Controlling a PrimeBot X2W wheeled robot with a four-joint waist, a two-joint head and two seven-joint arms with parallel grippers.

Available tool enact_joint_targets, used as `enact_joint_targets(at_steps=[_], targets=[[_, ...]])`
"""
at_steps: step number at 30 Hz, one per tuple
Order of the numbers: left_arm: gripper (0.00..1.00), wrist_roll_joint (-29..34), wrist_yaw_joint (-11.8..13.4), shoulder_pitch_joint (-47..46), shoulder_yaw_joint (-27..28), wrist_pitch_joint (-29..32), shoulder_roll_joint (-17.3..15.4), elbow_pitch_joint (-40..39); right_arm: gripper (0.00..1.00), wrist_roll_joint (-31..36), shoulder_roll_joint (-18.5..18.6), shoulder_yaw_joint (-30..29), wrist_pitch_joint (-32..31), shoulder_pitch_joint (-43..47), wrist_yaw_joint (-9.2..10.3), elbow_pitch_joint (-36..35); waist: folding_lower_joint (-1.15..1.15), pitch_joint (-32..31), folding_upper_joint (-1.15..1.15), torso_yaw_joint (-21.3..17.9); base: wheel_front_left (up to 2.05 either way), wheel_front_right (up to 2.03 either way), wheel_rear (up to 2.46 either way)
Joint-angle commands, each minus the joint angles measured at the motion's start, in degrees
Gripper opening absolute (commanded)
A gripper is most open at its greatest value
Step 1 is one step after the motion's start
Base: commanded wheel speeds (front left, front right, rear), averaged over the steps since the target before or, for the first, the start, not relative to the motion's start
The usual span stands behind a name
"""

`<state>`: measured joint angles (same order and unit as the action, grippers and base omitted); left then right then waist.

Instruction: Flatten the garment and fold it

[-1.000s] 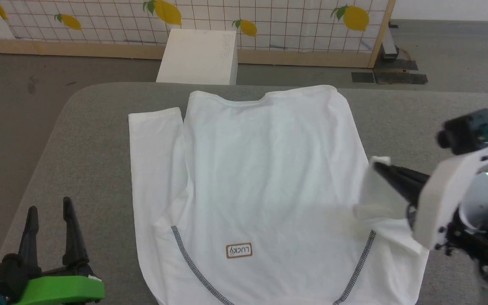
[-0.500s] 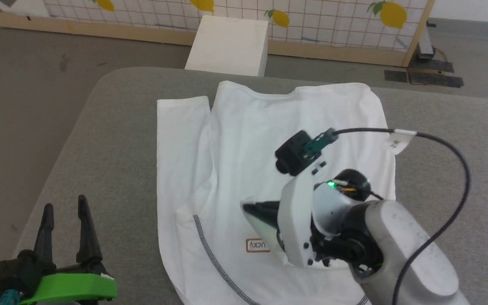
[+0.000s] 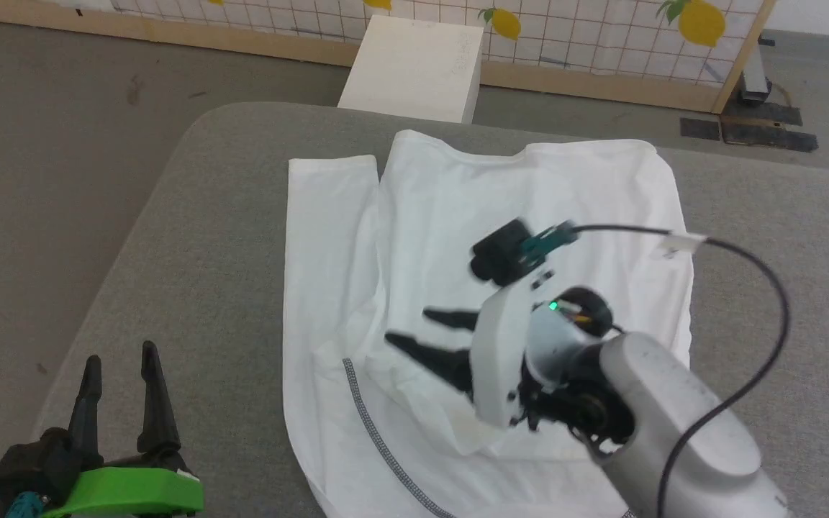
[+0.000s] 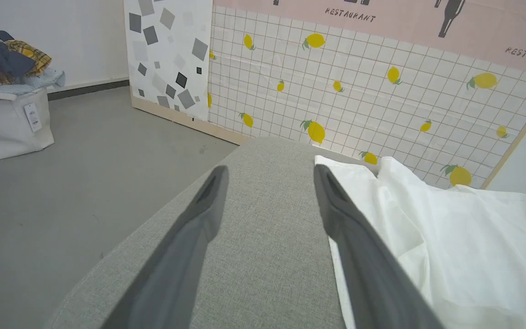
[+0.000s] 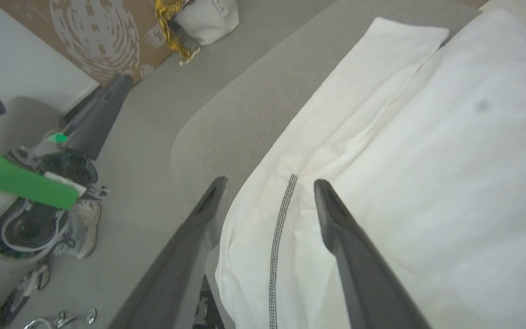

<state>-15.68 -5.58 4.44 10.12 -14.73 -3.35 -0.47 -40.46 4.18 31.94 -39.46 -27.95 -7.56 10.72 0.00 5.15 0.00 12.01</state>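
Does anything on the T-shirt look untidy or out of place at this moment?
Yes. The T-shirt is not flat: the cloth bunches into wrinkles near the zigzag seam, by the open right hand, and a folded-over flap lies crumpled there. The far part lies smooth on the grey table.

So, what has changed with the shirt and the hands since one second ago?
The right hand carried a sleeve from the right side across the shirt toward the left, then opened and let it go; it now lies folded on top. The left hand stayed open; the other sleeve and the white box did not move.
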Motion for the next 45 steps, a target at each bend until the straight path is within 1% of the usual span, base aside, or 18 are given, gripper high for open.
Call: enact_joint_targets(at_steps=[1,2,3,4,7,8,9,13,17,19,25,28,30,32,35,39,40,45], targets=[[1.0,0.17,-0.44,-1.05,0.0,-0.27,0.29,0.15,1.0,0.03,0.46,-2.99,2.82,-1.2,0.08,-0.98,0.0,-0.51,0.0,-0.85,0.0,0.0,0.0],[1.0,0.23,-0.46,-1.13,0.04,-0.27,0.28,0.2,1.0,0.39,0.59,-4.65,4.22,-1.26,0.08,-1.33,0.0,-0.64,0.0,-1.08,0.0,0.0,0.0],[1.0,0.38,-0.53,-1.21,0.04,-0.27,0.19,0.25,1.0,1.58,1.03,-8.09,6.84,-1.2,0.08,-1.93,0.0,-0.9,0.0,-1.53,0.0,0.0,0.0],[1.0,0.44,-0.57,-1.23,0.03,-0.27,0.15,0.29,1.0,2.25,1.29,-9.67,7.88,-1.03,0.08,-2.18,0.0,-1.07,0.0,-1.78,0.0,0.0,0.0],[1.0,0.71,-0.7,-1.33,-0.06,-0.27,-0.07,0.64,1.0,5.23,2.12,-18.59,12.27,1.01,0.08,-3.56,0.0,-1.66,0.0,-3.01,0.0,0.0,0.0],[1.0,0.74,-0.73,-1.34,-0.05,-0.27,-0.1,0.72,1.0,5.77,2.2,-20.35,12.89,1.63,0.08,-3.84,0.0,-1.8,0.0,-3.26,0.0,0.0,0.0],[1.0,0.85,-0.75,-1.29,-0.04,-0.27,-0.13,0.82,1.0,6.75,2.18,-24.14,14.23,3.03,0.08,-4.53,0.0,-2.04,0.0,-3.73,0.0,0.0,0.0],[1.0,0.99,-0.82,-1.11,-0.09,-0.27,-0.11,0.86,1.0,11.23,1.6,-35.36,18.71,7.39,0.08,-7.47,0.0,-2.32,0.0,-5.1,0.0,0.0,0.0],[1.0,0.81,-0.96,-1.33,-0.33,-0.27,-0.08,1.27,1.0,17.57,0.7,-43.67,22.87,12.36,0.08,-10.67,0.0,-2.41,0.0,-6.13,0.0,0.0,0.0],[1.0,0.72,-1.02,-1.45,-0.5,-0.27,-0.06,1.59,1.0,19.55,-0.07,-46.53,24.59,14.88,0.08,-11.96,0.0,-2.47,0.0,-6.59,0.0,0.0,0.0],[1.0,-0.55,-1.23,-2.66,-1.14,0.03,-0.32,3.95,1.0,20.94,-1.2,-51.27,26.4,20.1,0.08,-13.66,0.0,-1.99,0.0,-7.54,0.0,0.0,0.0],[1.0,-2.27,-1.46,-6.24,-1.59,1.53,-1.88,5.84,1.0,20.01,-1.26,-52.64,26.51,20.78,0.08,-14.22,0.0,-0.51,0.0,-7.55,0.0,0.0,0.0],[1.0,-3.24,-1.63,-10.47,-2.78,3.87,-3.78,7.78,1.0,19.75,-1.28,-53.43,26.35,20.65,0.08,-14.83,0.0,1.16,0.0,-7.35,0.0,0.0,0.0],[1.0,-4.99,-1.75,-16.75,-4.26,8.03,-5.93,10.8,1.0,19.81,-1.28,-53.88,25.57,20.13,0.08,-16.04,0.0,3.64,0.0,-7.04,0.0,0.0,0.0],[1.0,-7.47,-1.83,-26.71,-4.81,12.49,-8.81,14.89,1.0,20.31,-1.29,-53.7,24.36,18.8,0.08,-18.11,0.0,7.2,0.0,-7.38,0.0,0.0,0.0],[1.0,-11.22,-1.86,-39.93,-5.11,22.74,-12.56,22.37,1.0,20.38,-1.29,-53.68,22.77,16.4,0.08,-20.99,0.0,13.53,0.0,-8.54,0.0,0.0,0.0],[1.0,-11.98,-1.87,-43.13,-5.07,25.69,-14.06,23.88,1.0,20.44,-1.29,-53.28,22.37,15.62,0.08,-21.64,0.0,15.48,0.0,-9.21,0.0,0.0,0.0],[1.0,-14.96,-1.89,-53.6,-7.31,39.32,-18.88,27.89,1.0,20.22,-1.3,-52.85,21.69,12.97,0.08,-23.47,0.0,22.2,0.0,-10.72,0.0,0.0,0.0]])
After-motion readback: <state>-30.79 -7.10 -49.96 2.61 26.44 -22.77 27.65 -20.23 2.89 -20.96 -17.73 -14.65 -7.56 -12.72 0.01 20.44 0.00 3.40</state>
